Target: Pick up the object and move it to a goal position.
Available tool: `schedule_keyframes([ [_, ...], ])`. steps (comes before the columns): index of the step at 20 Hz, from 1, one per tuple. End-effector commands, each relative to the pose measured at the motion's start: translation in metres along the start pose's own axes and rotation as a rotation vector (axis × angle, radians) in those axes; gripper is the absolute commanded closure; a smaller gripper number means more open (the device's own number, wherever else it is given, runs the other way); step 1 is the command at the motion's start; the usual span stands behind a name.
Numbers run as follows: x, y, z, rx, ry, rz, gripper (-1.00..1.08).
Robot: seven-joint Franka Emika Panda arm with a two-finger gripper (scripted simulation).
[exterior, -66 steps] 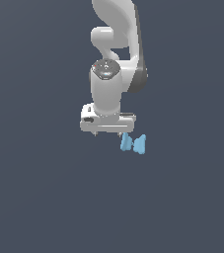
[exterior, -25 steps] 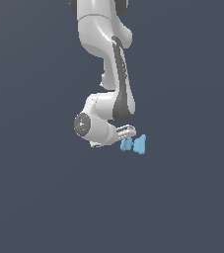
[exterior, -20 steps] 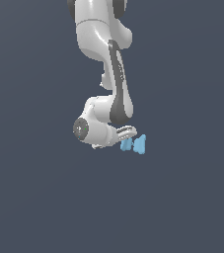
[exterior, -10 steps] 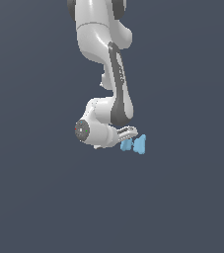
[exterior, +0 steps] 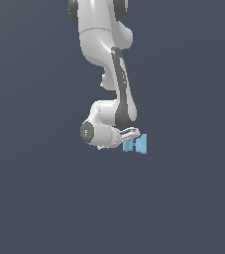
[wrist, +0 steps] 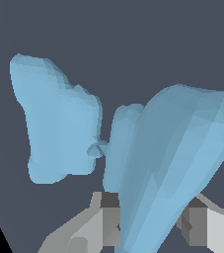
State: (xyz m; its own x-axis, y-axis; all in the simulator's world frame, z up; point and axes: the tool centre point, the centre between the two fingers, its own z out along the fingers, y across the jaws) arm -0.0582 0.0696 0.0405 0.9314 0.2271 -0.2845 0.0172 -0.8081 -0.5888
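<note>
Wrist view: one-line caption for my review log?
Light-blue bow-tie object fills the frame, one lobe between the gripper fingers.

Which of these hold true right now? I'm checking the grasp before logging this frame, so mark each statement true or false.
1. The small light-blue bow-tie-shaped solid sits at the tips of the white robot gripper. True.
2. The solid is red. False: it is light blue.
3. In the wrist view, one lobe lies between the two grey fingertips. True.
4. Two solids are present. False: only one.
</note>
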Motion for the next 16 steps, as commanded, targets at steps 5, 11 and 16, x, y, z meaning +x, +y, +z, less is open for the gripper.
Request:
schedule_keyframes([
  [5,0.0,0.0,0.0,0.0,0.001,0.0,1.08],
  [11,-0.001,-0.001,-0.002,0.0,0.001,0.0,1.08],
  [16,-0.006,-0.01,-0.015,0.0,0.001,0.0,1.08],
])
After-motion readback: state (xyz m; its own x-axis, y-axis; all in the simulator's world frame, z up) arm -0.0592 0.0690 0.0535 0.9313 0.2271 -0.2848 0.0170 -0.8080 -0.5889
